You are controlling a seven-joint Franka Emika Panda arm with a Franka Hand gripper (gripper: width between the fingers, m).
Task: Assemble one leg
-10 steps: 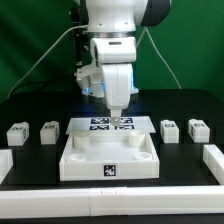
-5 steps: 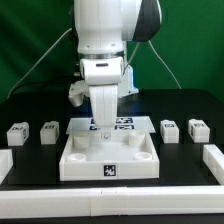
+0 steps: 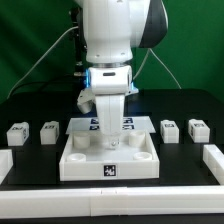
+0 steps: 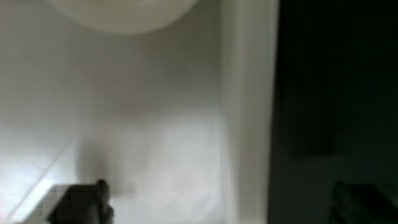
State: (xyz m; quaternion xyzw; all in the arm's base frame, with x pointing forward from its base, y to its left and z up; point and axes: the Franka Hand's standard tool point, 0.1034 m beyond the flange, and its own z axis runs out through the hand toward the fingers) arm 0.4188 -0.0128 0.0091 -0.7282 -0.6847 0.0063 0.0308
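Several small white legs with black tags stand on the black table: two on the exterior view's left and two on its right. The large white tabletop lies in the middle front. My gripper is low over the tabletop's far wall, open and holding nothing, far from every leg. In the wrist view my gripper has its dark fingertips wide apart, over the tabletop's white surface and a raised edge, with a round socket beyond. No leg shows there.
The marker board lies flat just behind the tabletop, partly hidden by my arm. White L-shaped blocks sit at the front left and front right of the table. A green wall stands behind.
My arm has come forward from over the marker board and dropped lower, so the gripper now sits at the tabletop's far wall. The legs and tabletop have not moved.
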